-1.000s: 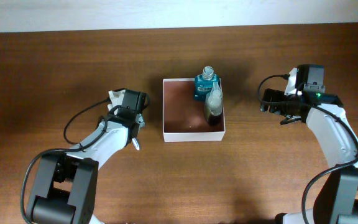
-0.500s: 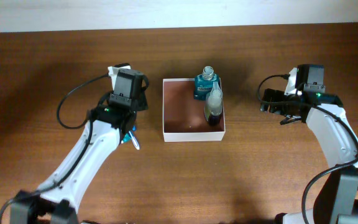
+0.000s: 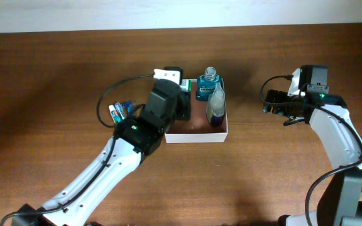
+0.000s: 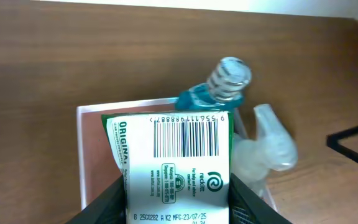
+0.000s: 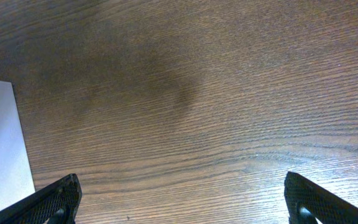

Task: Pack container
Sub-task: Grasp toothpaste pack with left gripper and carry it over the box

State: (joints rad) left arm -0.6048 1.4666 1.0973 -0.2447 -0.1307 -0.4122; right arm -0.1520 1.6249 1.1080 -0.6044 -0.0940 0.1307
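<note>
The container [image 3: 197,137] is a shallow white box with a reddish-brown floor at the table's middle. A teal bottle [image 3: 208,86] and a clear bottle with dark liquid [image 3: 217,108] stand along its right side. My left gripper [image 3: 178,103] hangs over the container's left part, shut on a white and green packet [image 4: 176,165] with a barcode. In the left wrist view the container's wall [image 4: 79,155], the teal bottle [image 4: 224,84] and the clear bottle [image 4: 269,146] lie below the packet. My right gripper [image 3: 274,107] is open and empty over bare wood right of the container, as the right wrist view shows [image 5: 182,202].
Several small items, a tube and blue brushes among them, lie on the table left of the container. The container's white wall [image 5: 2,143] shows at the left edge of the right wrist view. A pale wall runs along the table's far edge.
My left arm has swung right from the table's left side to over the container, carrying the packet. The small items on the left are now uncovered. The right arm has not moved.
</note>
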